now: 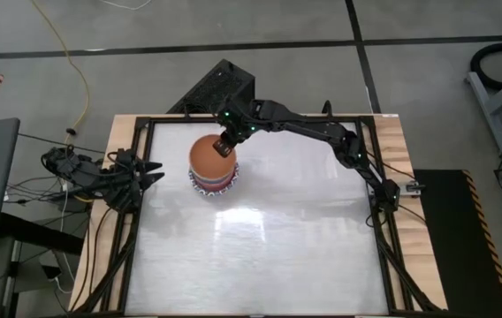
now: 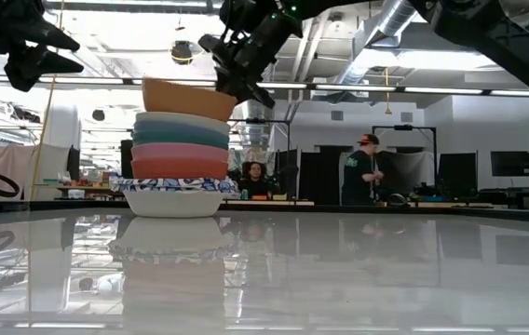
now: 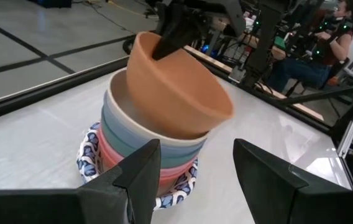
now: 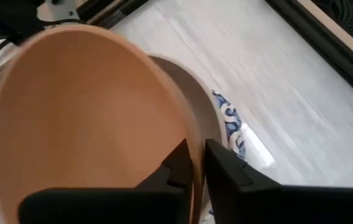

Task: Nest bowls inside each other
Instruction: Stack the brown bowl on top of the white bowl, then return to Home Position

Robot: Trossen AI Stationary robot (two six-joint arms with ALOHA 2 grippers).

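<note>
An orange bowl (image 2: 185, 98) sits tilted on top of a stack of bowls: cream (image 2: 183, 121), blue-green (image 2: 181, 136), pink (image 2: 179, 151) and red (image 2: 179, 169). The stack stands on a blue-and-white patterned dish (image 2: 173, 200) at the table's far left-centre (image 1: 212, 181). My right gripper (image 4: 197, 165) is at the orange bowl's raised rim, shut on it. My left gripper (image 1: 154, 172) waits open at the table's left edge, pointing toward the stack, with nothing between its fingers (image 3: 145, 168). My right gripper holds the orange bowl by its rim (image 4: 186, 134), on the side toward the table's far right. One finger is inside the bowl and one outside. The fingers slant down from the far right. The bowl is tilted, its lower part resting in the cream bowl (image 3: 133, 115).
A black frame (image 1: 136, 221) runs along the table's edges. The white tabletop (image 1: 304, 238) has free room near and right of the stack. A black box (image 1: 220, 84) stands beyond the far edge. People (image 2: 367, 167) are in the room behind.
</note>
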